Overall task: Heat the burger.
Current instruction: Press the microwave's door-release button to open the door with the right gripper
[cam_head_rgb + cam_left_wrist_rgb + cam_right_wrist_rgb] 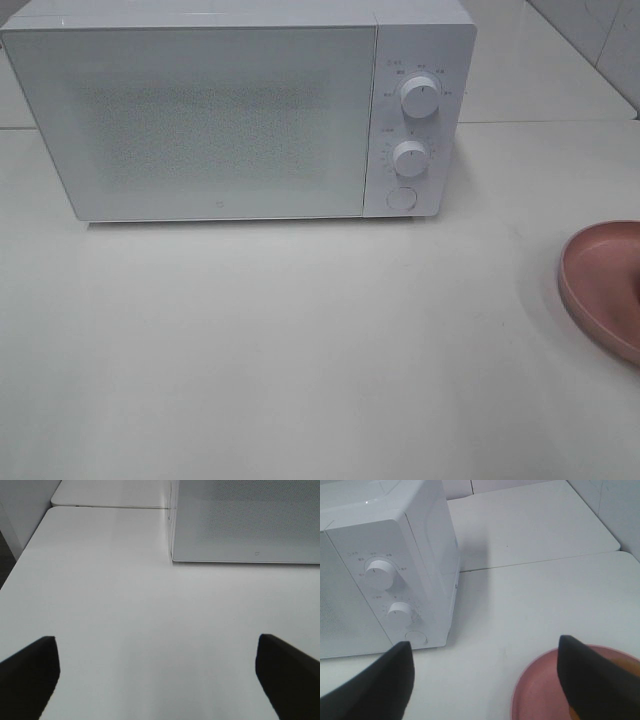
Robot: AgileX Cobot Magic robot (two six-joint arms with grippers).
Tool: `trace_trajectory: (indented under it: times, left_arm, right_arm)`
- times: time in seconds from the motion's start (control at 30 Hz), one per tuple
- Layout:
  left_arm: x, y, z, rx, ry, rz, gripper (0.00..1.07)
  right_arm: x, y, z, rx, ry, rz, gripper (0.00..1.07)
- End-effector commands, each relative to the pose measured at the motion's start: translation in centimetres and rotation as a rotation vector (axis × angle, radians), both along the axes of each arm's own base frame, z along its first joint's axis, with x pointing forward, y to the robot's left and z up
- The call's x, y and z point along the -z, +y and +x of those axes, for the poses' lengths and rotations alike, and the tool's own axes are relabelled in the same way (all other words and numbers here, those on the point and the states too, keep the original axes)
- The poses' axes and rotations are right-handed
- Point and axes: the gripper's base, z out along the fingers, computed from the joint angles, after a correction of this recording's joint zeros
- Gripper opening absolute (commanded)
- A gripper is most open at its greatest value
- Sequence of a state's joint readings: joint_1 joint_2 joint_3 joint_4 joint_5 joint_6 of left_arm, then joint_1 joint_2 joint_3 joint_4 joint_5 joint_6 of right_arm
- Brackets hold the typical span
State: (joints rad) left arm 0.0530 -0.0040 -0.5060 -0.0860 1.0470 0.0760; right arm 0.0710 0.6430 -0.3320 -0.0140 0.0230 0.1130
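Start stage: microwave sitting shut, burger lying on plate. Left gripper, right gripper gaping, holding nothing. Door probably needing opening first.

Microwave and plate on one table.
The microwave fills the upper left and middle of the frame; the plate lies at the right edge, well apart, with the burger on it.

White tabletop, second white table butted behind, pale tiled wall, soft even light.
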Motion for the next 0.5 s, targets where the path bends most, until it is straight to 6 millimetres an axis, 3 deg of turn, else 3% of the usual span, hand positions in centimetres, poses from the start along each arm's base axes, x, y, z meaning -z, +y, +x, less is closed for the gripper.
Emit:
trace_trajectory:
  times: [0.03, 0.5]
  left_arm:
    - [0.0, 0.0, -0.2, -0.004, -0.032, -0.006, 1.02]
    - [0.0, 0.0, -0.2, -0.004, -0.032, -0.006, 1.02]
  right_arm:
    - [0.0, 0.1, 1.4, -0.003, -0.053, 0.006, 0.76]
    - [1.7, 0.7, 6.6, -0.035, -0.192, -0.052, 0.76]
